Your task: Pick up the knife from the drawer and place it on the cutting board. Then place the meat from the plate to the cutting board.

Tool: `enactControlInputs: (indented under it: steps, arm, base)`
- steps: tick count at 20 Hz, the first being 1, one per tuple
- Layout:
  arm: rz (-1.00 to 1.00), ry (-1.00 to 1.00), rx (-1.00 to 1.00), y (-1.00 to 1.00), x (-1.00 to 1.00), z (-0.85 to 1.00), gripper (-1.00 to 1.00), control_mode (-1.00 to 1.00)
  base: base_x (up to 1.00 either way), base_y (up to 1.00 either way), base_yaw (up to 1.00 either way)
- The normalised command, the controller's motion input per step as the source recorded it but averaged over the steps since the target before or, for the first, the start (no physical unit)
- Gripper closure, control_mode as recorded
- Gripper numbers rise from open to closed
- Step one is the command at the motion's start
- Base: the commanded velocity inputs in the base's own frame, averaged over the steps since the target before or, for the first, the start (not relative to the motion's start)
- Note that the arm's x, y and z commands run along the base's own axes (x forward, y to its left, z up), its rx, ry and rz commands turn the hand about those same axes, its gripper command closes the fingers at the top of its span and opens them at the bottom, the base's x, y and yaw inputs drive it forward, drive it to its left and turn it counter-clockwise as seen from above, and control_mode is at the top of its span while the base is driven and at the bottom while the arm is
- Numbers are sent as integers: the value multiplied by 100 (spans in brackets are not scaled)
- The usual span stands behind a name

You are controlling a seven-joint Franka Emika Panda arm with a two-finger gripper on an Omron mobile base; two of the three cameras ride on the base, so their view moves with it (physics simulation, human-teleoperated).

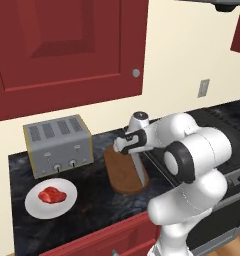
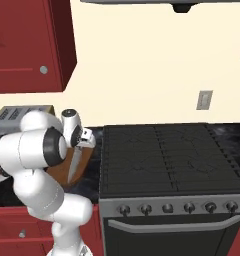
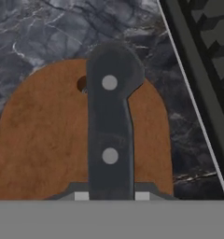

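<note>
My gripper [image 1: 131, 150] is shut on the knife [image 1: 139, 170], which is held level over the brown cutting board [image 1: 121, 176]. In the hand view the knife's black riveted handle [image 3: 109, 135] lies between my fingertips [image 3: 81, 196], over the board's rounded end [image 3: 39, 140]. Whether the blade tip touches the board I cannot tell. Left of the board on the dark counter, the red meat [image 1: 52, 194] lies on the white plate [image 1: 34, 207]. The dark-red drawer front [image 1: 104, 237] runs below the counter's edge. From the right base view the gripper [image 2: 84, 142] holds the blade [image 2: 73, 167] above the board [image 2: 84, 165].
A silver toaster [image 1: 58, 145] stands at the back of the counter behind the plate. A black stove [image 2: 164, 160] borders the board on the right. Red wall cabinets [image 1: 67, 50] hang above the counter.
</note>
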Motion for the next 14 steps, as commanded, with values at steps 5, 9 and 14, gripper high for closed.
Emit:
enactControlInputs:
  steps: [5,9,14]
  arm:
    - [-10,0,0,0,22,-13,100,-100]
    - [-3,0,0,0,22,-13,100,-100]
    - [0,0,0,0,15,-26,100,-100]
  base:
    - [0,0,0]
    - [0,0,0]
    - [0,0,0]
